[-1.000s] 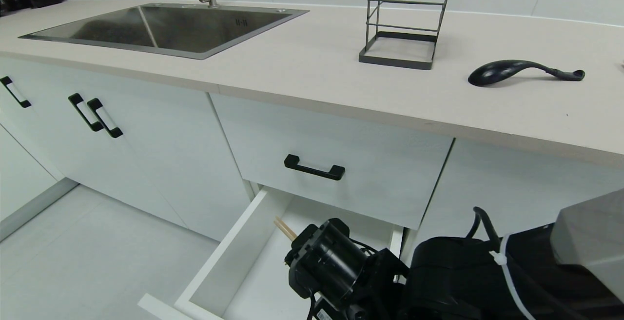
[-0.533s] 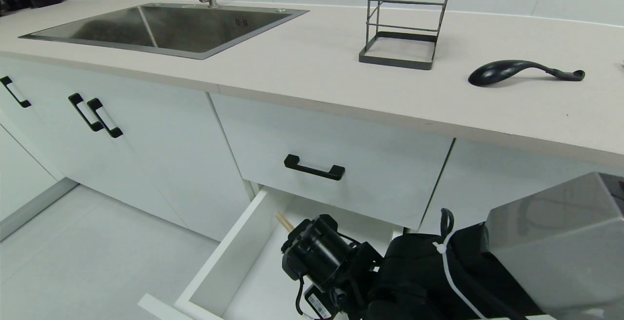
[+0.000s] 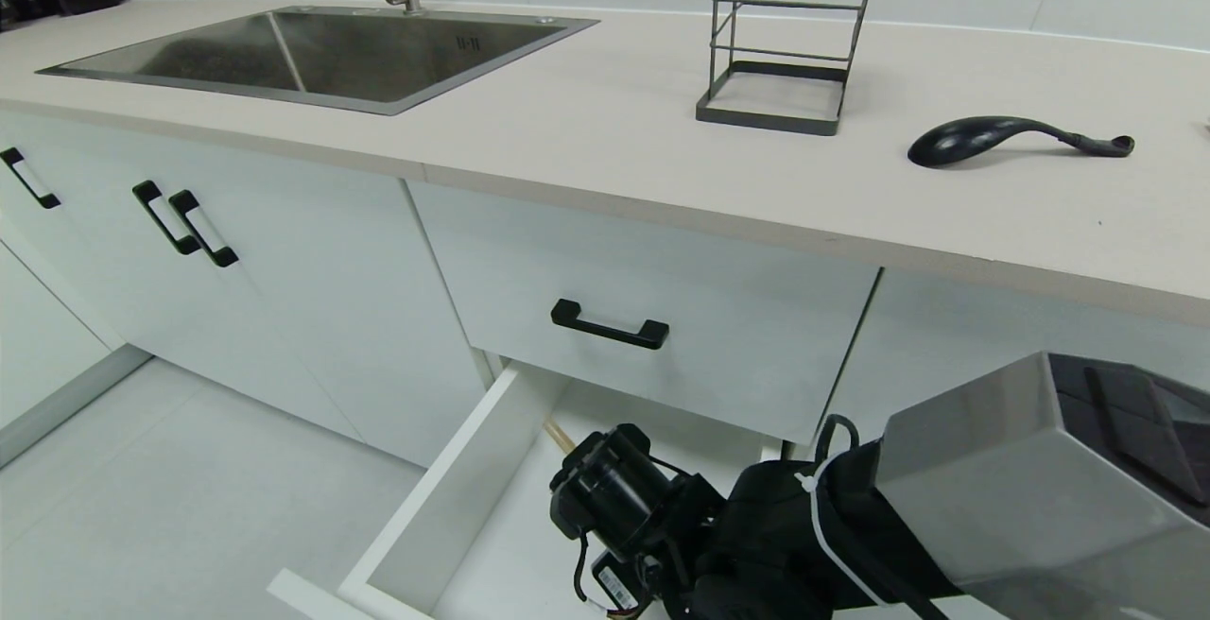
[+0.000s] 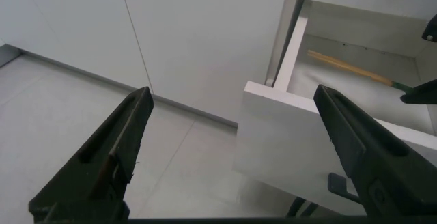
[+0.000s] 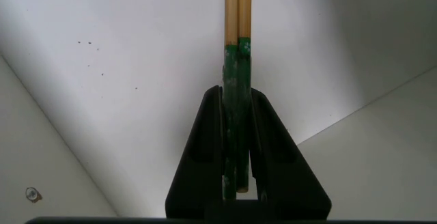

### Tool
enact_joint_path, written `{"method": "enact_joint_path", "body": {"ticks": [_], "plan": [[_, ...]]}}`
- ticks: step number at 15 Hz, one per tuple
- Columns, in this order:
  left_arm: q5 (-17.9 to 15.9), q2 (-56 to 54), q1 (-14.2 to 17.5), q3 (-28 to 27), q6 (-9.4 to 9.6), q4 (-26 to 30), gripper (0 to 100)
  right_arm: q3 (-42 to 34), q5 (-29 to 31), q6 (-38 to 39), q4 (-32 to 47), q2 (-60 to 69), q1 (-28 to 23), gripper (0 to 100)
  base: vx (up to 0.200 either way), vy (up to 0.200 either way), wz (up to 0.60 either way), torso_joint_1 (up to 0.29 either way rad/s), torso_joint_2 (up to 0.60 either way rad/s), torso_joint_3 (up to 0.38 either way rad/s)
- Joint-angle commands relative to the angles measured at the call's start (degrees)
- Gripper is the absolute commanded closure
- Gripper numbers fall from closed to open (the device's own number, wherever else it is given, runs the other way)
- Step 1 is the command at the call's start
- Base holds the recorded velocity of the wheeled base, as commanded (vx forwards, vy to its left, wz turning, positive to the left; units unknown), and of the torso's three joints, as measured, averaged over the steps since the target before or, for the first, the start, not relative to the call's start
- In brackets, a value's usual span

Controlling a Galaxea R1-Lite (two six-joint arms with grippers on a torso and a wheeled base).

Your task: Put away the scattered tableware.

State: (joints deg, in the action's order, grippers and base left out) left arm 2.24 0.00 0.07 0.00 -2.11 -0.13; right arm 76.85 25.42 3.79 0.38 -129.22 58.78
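At the drawer (image 3: 444, 507): chopsticks (image 5: 237, 19) are clamped by the right hand (image 5: 237, 98), not yet released.
On the desk (image 3: 605, 147): black spoon (image 3: 983, 136) is yet to be stored.
Left hand (image 4: 232, 94): spread wide, empty.

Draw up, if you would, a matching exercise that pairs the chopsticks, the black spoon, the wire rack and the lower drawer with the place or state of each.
Things:
1. chopsticks
2. black spoon
3. wire rack
4. lower drawer

Places or states:
A. pulled open, below the countertop
B. lying flat on the countertop, at the robot's far right
C. clamped between the jaws of the right gripper
D. standing upright on the countertop, to the right of the sink

Pairs: 1-C, 2-B, 3-D, 4-A
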Motion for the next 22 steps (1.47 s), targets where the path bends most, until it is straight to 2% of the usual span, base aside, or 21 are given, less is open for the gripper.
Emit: {"method": "enact_joint_path", "body": {"ticks": [1,7,8,12,17,20,22], "plan": [[0.04,0.0,0.01,0.0,0.0,-0.04,0,0.32,-0.02,-0.01,-0.03,-0.77,0.02,100,0.0,0.0,0.0,0.0,0.0,0.0],[0.04,0.0,0.01,0.0,0.0,-0.04,0,1.64,-0.37,-1.86,-0.2,-2.09,0.02,100,0.0,0.0,0.0,0.0,0.0,0.0],[0.04,0.0,0.01,0.0,0.0,-0.04,0,1.64,-0.72,-2.3,-0.73,-2.09,0.1,0,0.0,0.0,0.0,0.0,0.0,0.0],[0.04,0.0,0.01,0.0,0.0,-0.04,0,1.37,-0.98,-2.56,-0.91,-0.24,0.72,0,0.0,0.0,0.0,0.0,0.0,0.0],[0.04,0.0,0.01,0.0,-0.09,-0.04,0,-0.21,-0.98,-2.56,-1.26,10.13,5.03,0,0.0,0.0,0.0,0.0,0.0,0.0],[0.04,0.0,0.01,0.0,-0.09,-0.04,0,-9.26,-1.42,-5.11,-10.05,16.37,5.82,0,0.0,0.0,0.0,0.0,0.0,0.0],[0.04,0.0,0.01,0.0,0.0,-0.04,0,-17.08,-5.11,-8.89,-16.11,21.73,5.73,0,0.0,0.0,0.0,0.0,0.0,0.0]]}}
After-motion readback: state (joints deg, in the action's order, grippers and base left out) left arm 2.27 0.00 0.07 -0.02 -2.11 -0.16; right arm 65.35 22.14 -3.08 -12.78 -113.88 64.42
